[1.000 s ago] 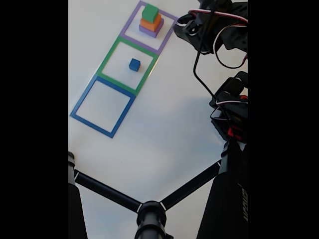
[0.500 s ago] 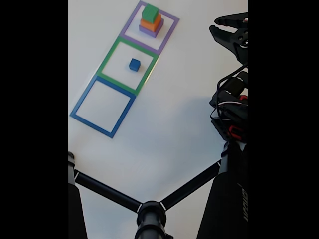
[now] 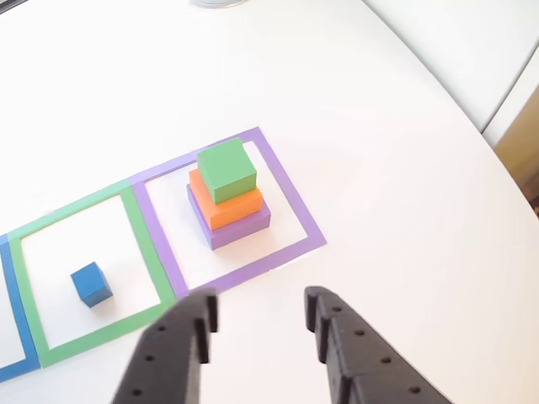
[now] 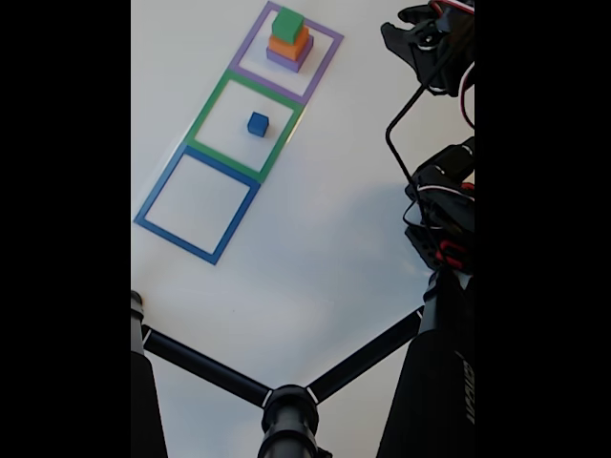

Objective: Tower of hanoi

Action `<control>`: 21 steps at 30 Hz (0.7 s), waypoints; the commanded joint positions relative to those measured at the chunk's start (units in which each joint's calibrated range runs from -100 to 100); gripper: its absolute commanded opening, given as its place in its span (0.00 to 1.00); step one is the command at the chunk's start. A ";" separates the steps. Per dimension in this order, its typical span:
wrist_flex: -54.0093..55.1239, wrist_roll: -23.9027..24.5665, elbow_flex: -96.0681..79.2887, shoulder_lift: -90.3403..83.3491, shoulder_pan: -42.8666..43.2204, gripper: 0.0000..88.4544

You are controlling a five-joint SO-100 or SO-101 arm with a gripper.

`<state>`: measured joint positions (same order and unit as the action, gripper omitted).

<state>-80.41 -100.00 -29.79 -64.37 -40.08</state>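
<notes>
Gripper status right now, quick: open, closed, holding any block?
Gripper: open and empty, jaws spread apart just short of the purple square outline; touching none of the blocks.

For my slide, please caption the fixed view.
Blue cube in green outline, three-block stack in purple outline.
</notes>
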 commanded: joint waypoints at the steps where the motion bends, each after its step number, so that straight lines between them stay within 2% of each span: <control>1: 12.56 0.00 -10.48 1.51 -2.10 0.24; 11: 46.65 0.00 -37.03 4.42 -3.25 0.32; 21: 82.35 0.00 -50.30 19.20 -0.76 0.37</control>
<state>-10.52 -99.82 -79.02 -50.02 -42.19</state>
